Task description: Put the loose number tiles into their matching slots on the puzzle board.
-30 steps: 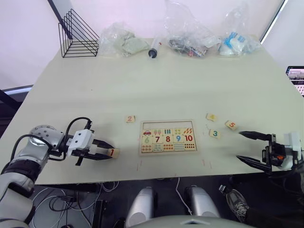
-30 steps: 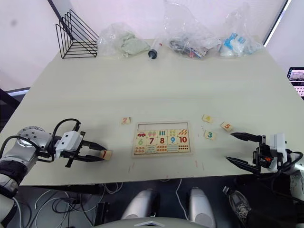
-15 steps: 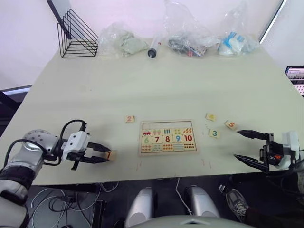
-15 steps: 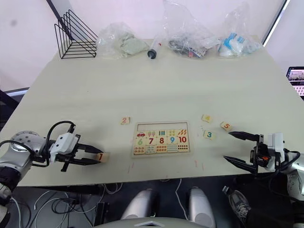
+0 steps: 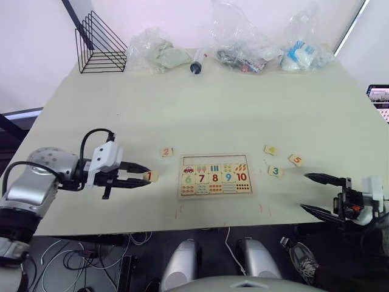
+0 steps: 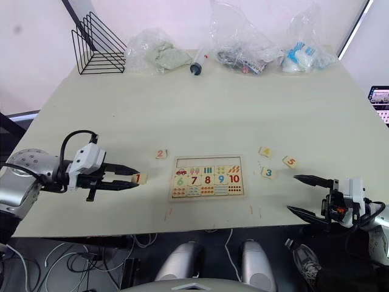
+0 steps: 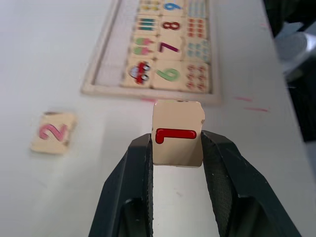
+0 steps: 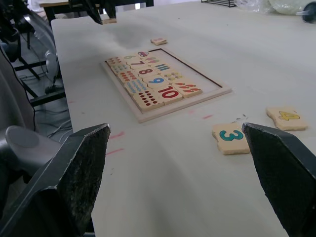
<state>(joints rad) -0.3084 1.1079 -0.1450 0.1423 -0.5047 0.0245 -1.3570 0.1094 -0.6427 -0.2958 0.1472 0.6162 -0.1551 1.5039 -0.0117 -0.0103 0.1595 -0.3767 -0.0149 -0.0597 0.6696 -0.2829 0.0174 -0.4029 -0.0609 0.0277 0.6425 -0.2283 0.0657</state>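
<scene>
The puzzle board (image 5: 214, 176) lies at lower centre of the left eye view, on the pale table (image 5: 213, 109). It holds fifteen tiles in view: a picture row of five above the digits 6, 7, 8, 9, 10, and a dotted row below. The matching slots (image 5: 214, 159), one bare strip along the board's upper edge, stand unfilled.

Five loose number tiles are counted. The left gripper (image 5: 146, 176), left of the board, has its two fingers pinched on the tile 1 (image 7: 178, 133). The tile 2 (image 5: 166, 152) lies just upper left of the board. Three lie right of it: tile 4 (image 5: 270, 149), tile 3 (image 5: 275, 171) and tile 5 (image 5: 296, 160).

The right gripper (image 5: 308, 193) hovers at lower right, fingers spread wide, holding nothing.
</scene>
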